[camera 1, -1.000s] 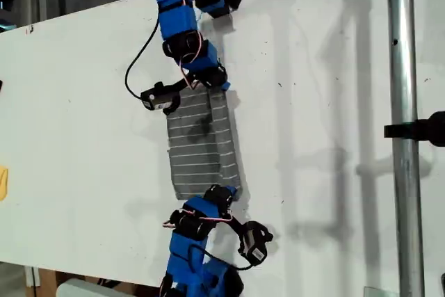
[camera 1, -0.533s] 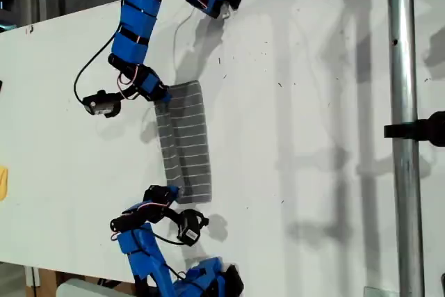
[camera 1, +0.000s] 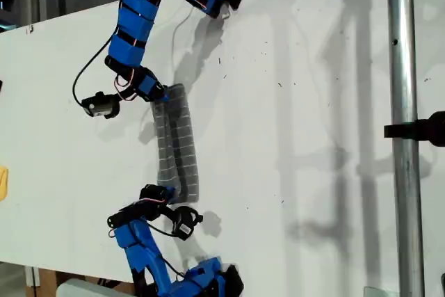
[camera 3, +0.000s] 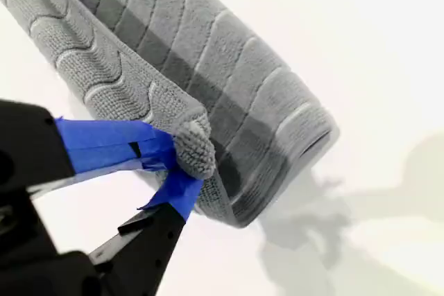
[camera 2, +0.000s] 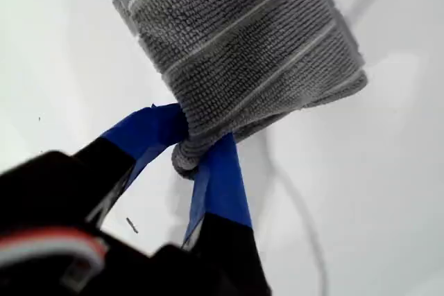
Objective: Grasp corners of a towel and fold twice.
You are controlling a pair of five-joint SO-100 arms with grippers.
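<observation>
Your first end effector (camera 2: 198, 154) and second end effector (camera 3: 182, 164) each pinch a corner of the towel (camera 1: 176, 145), stretched between them above the surface (camera 1: 306, 123).

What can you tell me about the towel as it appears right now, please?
The towel is dark grey terry-like cloth with thin pale parallel stripes, folded into a narrow strip on the white table. One long edge is rolled over. Each end is pinched at a bunched corner: my first gripper is clamped on one corner, my second gripper on another, lifting those edges. One wrist view shows wavy ridges on its other face.
</observation>
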